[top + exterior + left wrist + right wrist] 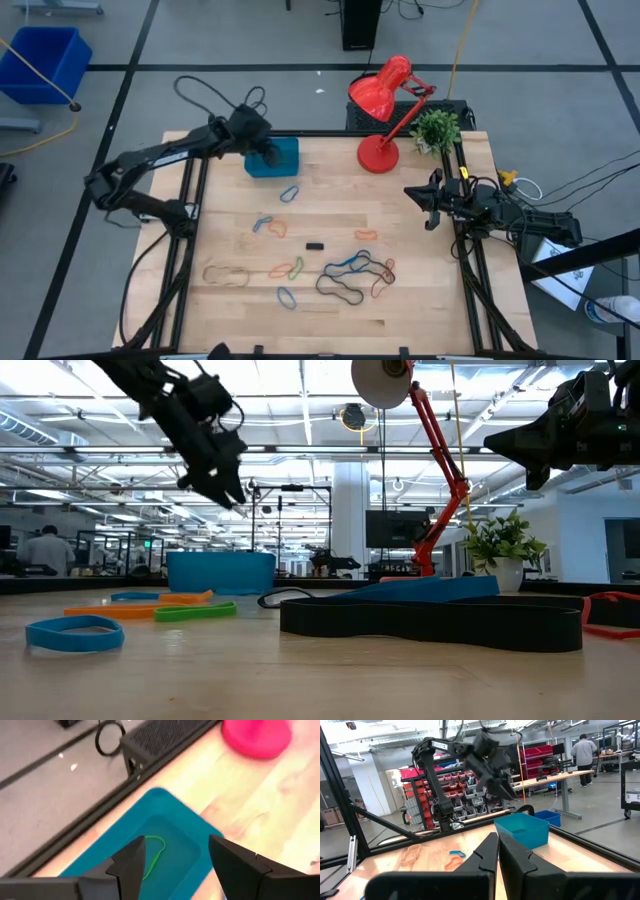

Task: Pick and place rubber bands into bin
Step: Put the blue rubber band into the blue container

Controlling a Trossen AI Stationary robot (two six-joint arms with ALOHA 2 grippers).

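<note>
The teal bin stands at the table's far left, and a green rubber band lies flat on its floor. My left gripper hangs open above the bin, slanting down, with nothing between its fingers. Several rubber bands lie loose on the table: a blue one near the bin, a tan one, an orange one, and black and blue ones tangled together toward the near edge. My right gripper waits shut at the table's right edge, roughly level and well above the top.
A red desk lamp and a small potted plant stand at the far right corner. A small black piece lies mid-table. A large blue crate sits on the floor beyond the far left.
</note>
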